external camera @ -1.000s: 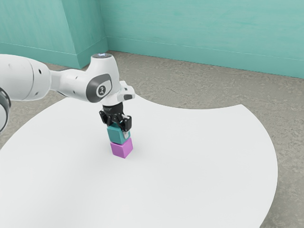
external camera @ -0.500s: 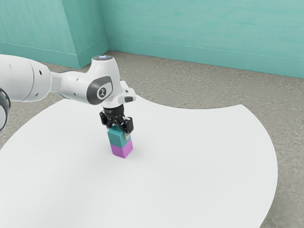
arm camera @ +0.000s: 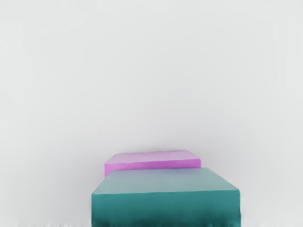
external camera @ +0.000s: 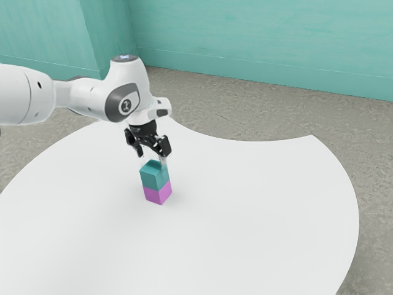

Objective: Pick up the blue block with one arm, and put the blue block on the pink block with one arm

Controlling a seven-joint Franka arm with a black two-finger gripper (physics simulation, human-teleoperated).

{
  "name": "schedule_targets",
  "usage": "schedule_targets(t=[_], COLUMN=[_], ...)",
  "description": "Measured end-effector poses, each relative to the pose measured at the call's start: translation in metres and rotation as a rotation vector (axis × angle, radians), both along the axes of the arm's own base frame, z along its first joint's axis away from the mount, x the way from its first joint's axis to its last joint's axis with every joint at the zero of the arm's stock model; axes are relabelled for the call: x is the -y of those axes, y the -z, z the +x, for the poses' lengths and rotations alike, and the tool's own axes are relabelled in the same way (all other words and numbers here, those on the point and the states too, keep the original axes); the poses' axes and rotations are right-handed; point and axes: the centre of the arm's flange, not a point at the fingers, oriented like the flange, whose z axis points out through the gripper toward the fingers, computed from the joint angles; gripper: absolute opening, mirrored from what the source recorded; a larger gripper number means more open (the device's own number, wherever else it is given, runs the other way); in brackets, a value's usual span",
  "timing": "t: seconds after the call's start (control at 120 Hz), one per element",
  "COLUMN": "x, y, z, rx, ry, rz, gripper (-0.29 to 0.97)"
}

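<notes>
Jaws open and hanging just above the blue block (external camera: 153, 175), blue block resting on the pink block (external camera: 156, 194) on the white counter (external camera: 258, 215), exterior view showing the stack's sides, wrist view both top faces.

The blue block (external camera: 153, 174) sits on the pink block (external camera: 156, 194), which rests on the surface (external camera: 258, 221) toward the exterior view's left. The tool (external camera: 153, 156) hangs just above the stack, apart from it.
</notes>
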Motion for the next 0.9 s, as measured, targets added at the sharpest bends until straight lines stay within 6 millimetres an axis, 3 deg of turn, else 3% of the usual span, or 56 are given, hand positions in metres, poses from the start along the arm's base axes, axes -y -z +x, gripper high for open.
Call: schedule_targets(t=[0.142,0.308,0.575,0.675,0.9], x=[0.002,0.006,0.007,0.004,-0.001], y=[-0.062,-0.093,-0.154,-0.190,-0.202], z=[-0.021,-0.056,-0.066,-0.075,-0.089], rx=[0.046,0.043,0.051,0.063,0.000], ry=[0.005,0.011,0.002,-0.007,-0.037], rz=[0.023,0.041,0.045,0.054,0.065], gripper=[0.67,0.68,0.68,0.68,0.68])
